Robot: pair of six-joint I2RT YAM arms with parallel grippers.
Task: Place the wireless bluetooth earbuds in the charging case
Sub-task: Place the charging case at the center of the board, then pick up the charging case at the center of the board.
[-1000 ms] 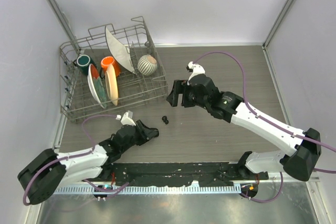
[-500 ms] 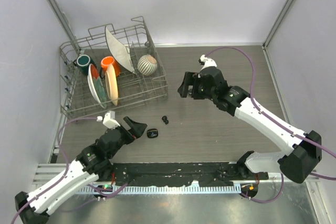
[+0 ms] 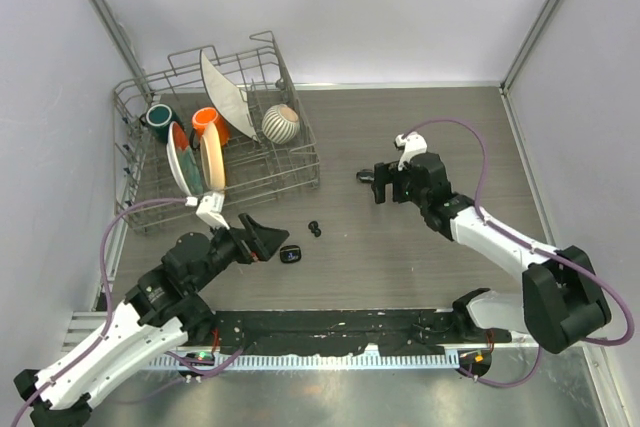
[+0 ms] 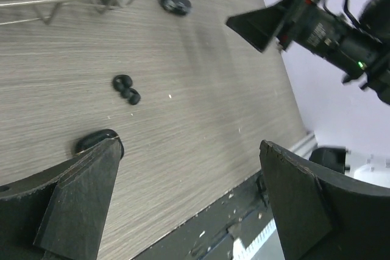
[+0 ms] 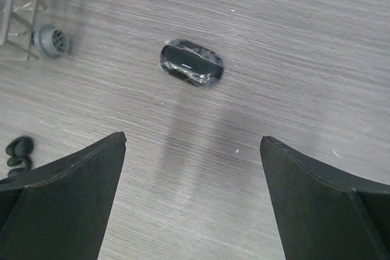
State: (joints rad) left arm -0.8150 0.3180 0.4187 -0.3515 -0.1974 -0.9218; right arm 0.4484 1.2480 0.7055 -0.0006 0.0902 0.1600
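The earbuds (image 3: 316,228) lie as a small black cluster on the wood table, also seen in the left wrist view (image 4: 127,89) and at the edge of the right wrist view (image 5: 17,150). One black oval charging case (image 3: 291,254) rests just right of my left gripper (image 3: 267,239), partly behind a finger (image 4: 97,141). A second case (image 3: 366,176) lies just beyond my right gripper (image 3: 380,184), in the open ahead of the fingers (image 5: 191,64). Both grippers, left (image 4: 189,147) and right (image 5: 192,139), stand open and hold nothing.
A wire dish rack (image 3: 290,162) with plates, cups and a striped bowl fills the back left; one of its feet (image 5: 52,41) shows near the second case. A black rail (image 3: 330,332) runs along the near table edge.
My left gripper opened, left a case on the table and rose above it. The right gripper pulled back to the right, uncovering the second case.
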